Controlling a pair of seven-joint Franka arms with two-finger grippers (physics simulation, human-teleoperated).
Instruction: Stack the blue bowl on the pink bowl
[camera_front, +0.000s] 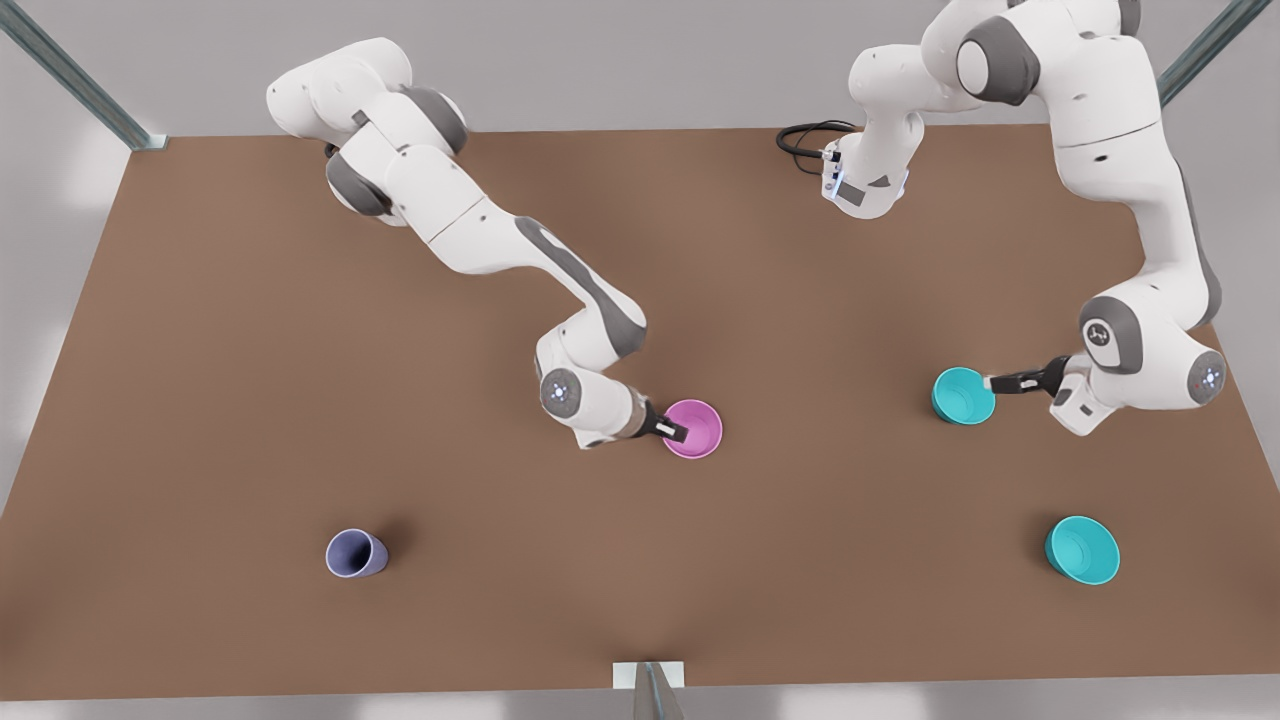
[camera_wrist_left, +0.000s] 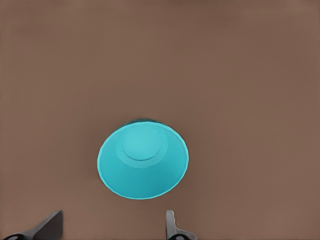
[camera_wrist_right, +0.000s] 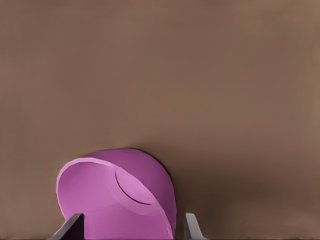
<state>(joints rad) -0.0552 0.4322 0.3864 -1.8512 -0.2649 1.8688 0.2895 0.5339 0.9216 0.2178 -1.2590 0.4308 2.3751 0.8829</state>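
Stacking hasn't begun: your left gripper (camera_front: 990, 383) hangs open at three o'clock of the small teal plastic blue bowl (camera_front: 963, 395), ungrasped; your right gripper (camera_front: 682, 434) straddles the magenta pink bowl (camera_front: 693, 428)'s nine o'clock rim — well apart.

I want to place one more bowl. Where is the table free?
Free: the brown table between the lavender cup and the second teal bowl, along the near edge. Crowded: around the pink bowl and the blue bowl, each with an end effector beside it.
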